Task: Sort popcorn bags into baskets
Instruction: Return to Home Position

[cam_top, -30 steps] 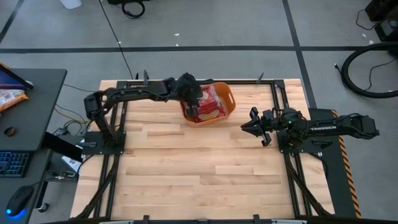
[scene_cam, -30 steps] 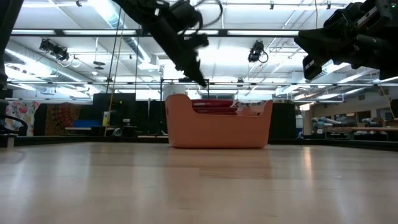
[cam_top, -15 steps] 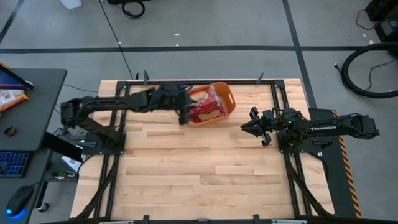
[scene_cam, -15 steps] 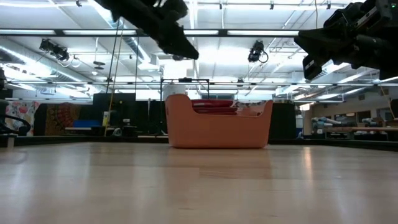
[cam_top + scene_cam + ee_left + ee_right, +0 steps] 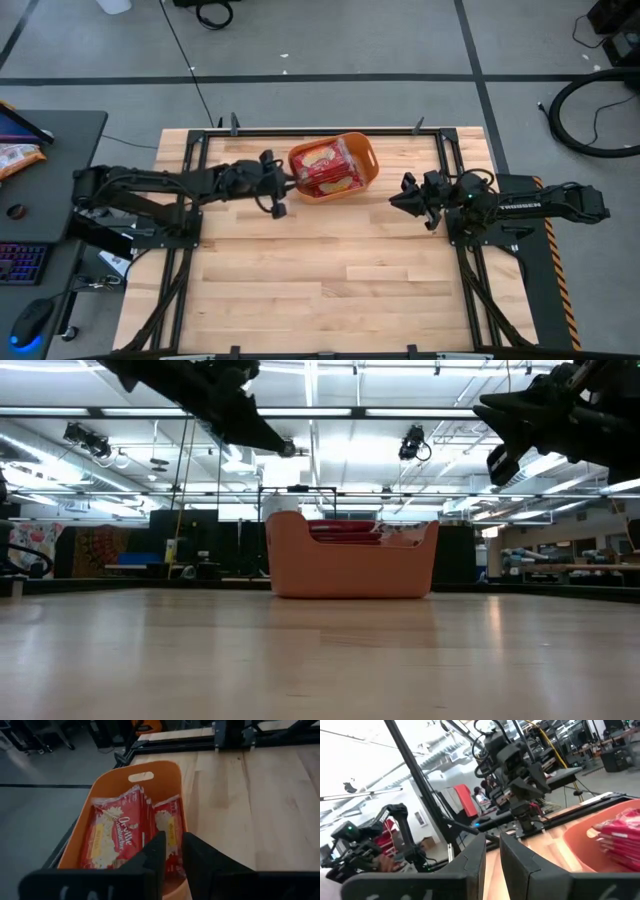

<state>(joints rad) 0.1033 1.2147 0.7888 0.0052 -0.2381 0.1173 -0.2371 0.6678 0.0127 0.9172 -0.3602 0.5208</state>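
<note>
The orange tub (image 5: 371,166) stands on its base near the table's far edge, with its near wall (image 5: 350,565) facing the low camera. Several red popcorn bags (image 5: 325,168) lie stacked inside it, and their tops (image 5: 345,530) show just over the rim. In the left wrist view the bags (image 5: 120,835) fill only part of the tub (image 5: 150,770). My left gripper (image 5: 282,190) hovers left of the tub, raised (image 5: 285,450), fingers shut (image 5: 173,842) and holding nothing. My right gripper (image 5: 396,198) waits right of the tub, raised, shut (image 5: 492,842), facing the tub wall (image 5: 590,850).
Black frame rails (image 5: 300,130) run along the table's far and side edges. Bare wood (image 5: 330,280) spreads across the near half of the table. A dark desk (image 5: 40,170) with a keyboard stands beyond the left edge.
My left gripper has drawn back from over the tub toward the table's left and near side, and its arm has folded back. It has also risen in the low view. The bags stay in the tub. My right gripper has turned slightly.
</note>
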